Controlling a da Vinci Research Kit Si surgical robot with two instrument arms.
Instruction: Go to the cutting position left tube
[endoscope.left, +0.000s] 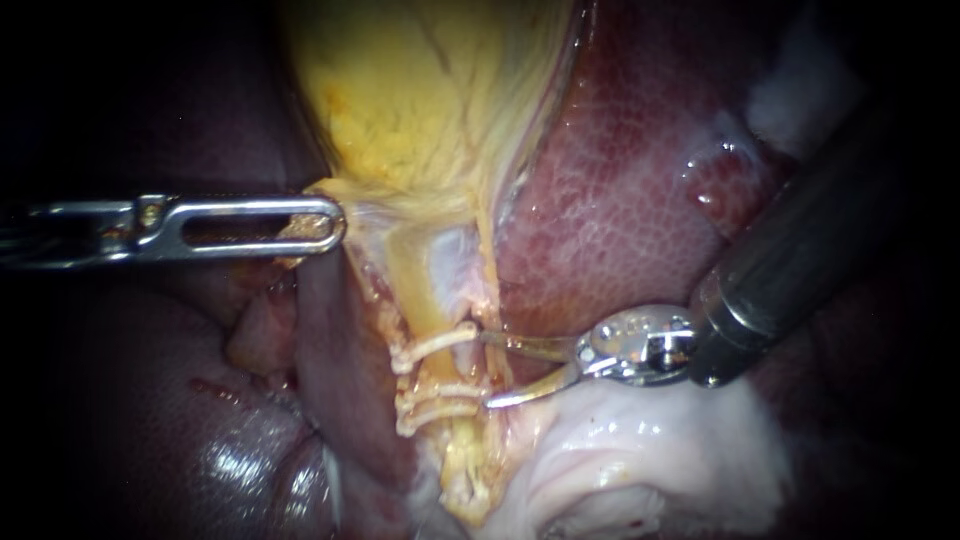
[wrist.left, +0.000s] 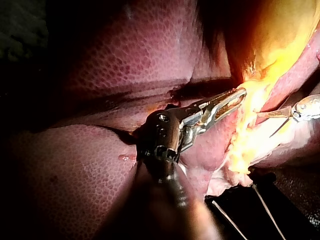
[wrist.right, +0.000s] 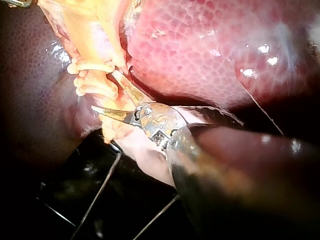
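Currently the left instrument (endoscope.left: 318, 222), at 9 o'clock, is clamped on the gallbladder (endoscope.left: 420, 100), likely tensioning the left tube (endoscope.left: 445, 372) near centre. The right instrument (endoscope.left: 490, 370), entering from 3 o'clock, stands open, blades level with the gap between clips (endoscope.left: 430, 345). The liver (endoscope.left: 620, 200) crowds 1 o'clock.
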